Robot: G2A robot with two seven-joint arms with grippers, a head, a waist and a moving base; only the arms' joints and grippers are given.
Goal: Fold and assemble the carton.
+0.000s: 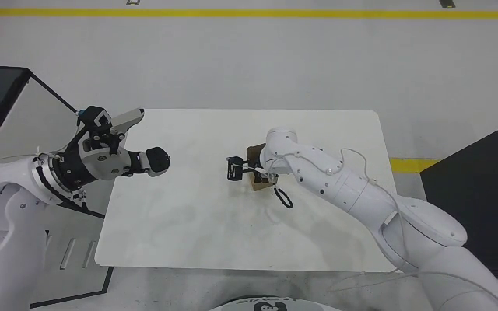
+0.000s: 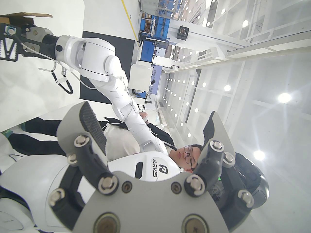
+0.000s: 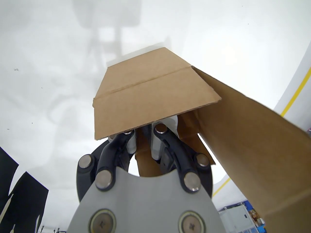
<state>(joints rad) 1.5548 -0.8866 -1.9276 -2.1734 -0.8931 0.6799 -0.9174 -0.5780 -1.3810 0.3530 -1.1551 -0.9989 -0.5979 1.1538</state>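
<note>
White table (image 1: 194,225), bare floor beyond. Carton (image 1: 258,180) at frame centre, part folded; right gripper (image 3: 143,134) clamped on a panel. Left gripper (image 2: 148,111) spread apart, centre-left. Looks light, stiff; I'd pinch near a flap crease.

The carton (image 3: 155,93) is plain brown cardboard throughout, creases included. The surface (image 1: 194,225) is plain white. The left hand (image 1: 158,161) has grey plates, black links and silver screw heads; its pads (image 2: 93,127) are black with fine ribbing. The right hand (image 3: 143,133) is grey with black links. The right arm (image 1: 350,190) is white. The floor (image 1: 249,62) is pale grey, crossed on the far side by a yellow line (image 1: 249,12).
</note>
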